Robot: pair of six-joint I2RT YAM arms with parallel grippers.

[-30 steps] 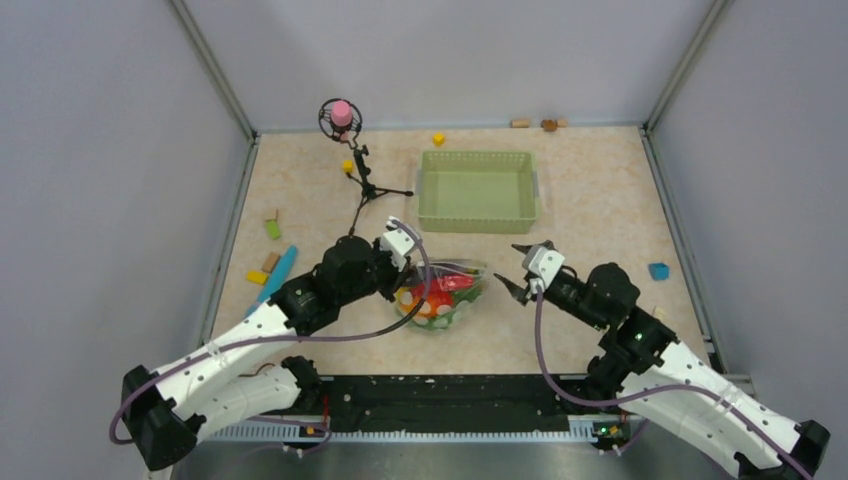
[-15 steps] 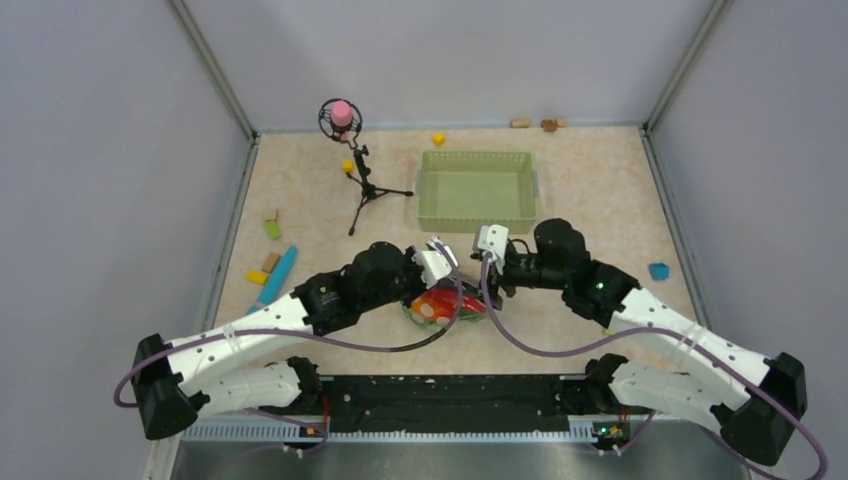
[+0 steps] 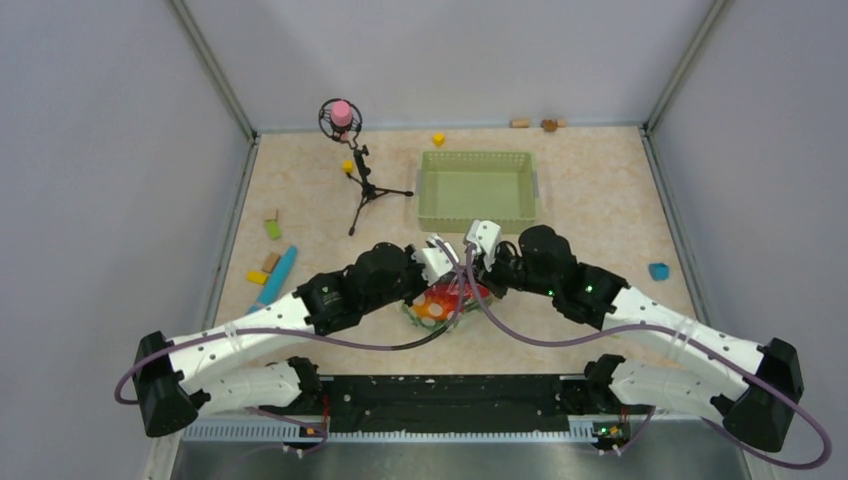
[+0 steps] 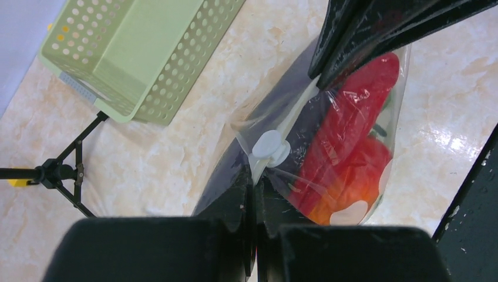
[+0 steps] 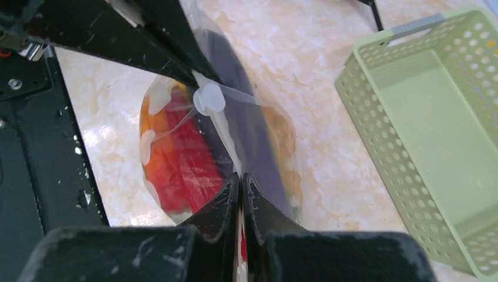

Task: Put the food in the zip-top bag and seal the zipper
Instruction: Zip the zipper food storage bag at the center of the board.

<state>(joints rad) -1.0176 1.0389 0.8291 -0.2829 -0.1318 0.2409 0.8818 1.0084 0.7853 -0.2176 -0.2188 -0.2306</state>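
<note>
Your zip-top bag (image 3: pixel 438 306) lies on the table (image 3: pixel 600 200), toward the middle of its near edge and just in front of the green mesh basket (image 3: pixel 478 156). Your left gripper (image 4: pixel 253 189) has its jaws pressed together on the zipper (image 4: pixel 289 124). Your right gripper (image 5: pixel 241 178) is pinched on the same whitish strip further along. Through the clear plastic you can see the red chili (image 4: pixel 355 114), an orange piece (image 4: pixel 352 189) and the dark purple eggplant (image 5: pixel 249 141) inside.
</note>
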